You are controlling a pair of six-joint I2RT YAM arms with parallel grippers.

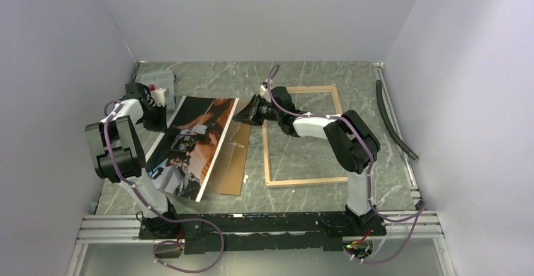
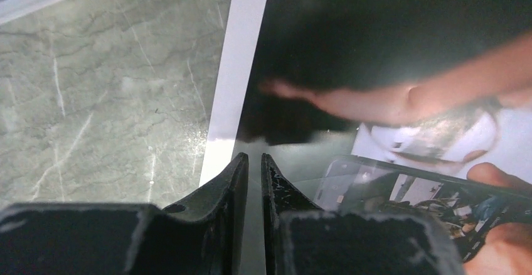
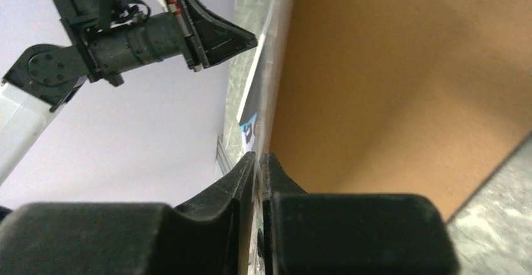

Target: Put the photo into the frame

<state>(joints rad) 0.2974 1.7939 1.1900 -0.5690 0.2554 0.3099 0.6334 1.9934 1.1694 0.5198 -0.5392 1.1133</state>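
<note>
The right gripper (image 3: 258,161) is closing on the far right edge of the large, dark, reddish-orange paper photo (image 1: 192,140). Its arm reaches left and low over the rectangular light-wood frame (image 1: 305,180). The left gripper (image 2: 254,165) points down at the photo's white left border, jaws a thin slit apart; I cannot tell whether they pinch it. The photo lies tilted over a flat brown backing board (image 1: 234,166). A strip of grey-green marbled table (image 1: 327,74) separates the board from the frame, and more shows inside the frame's border.
</note>
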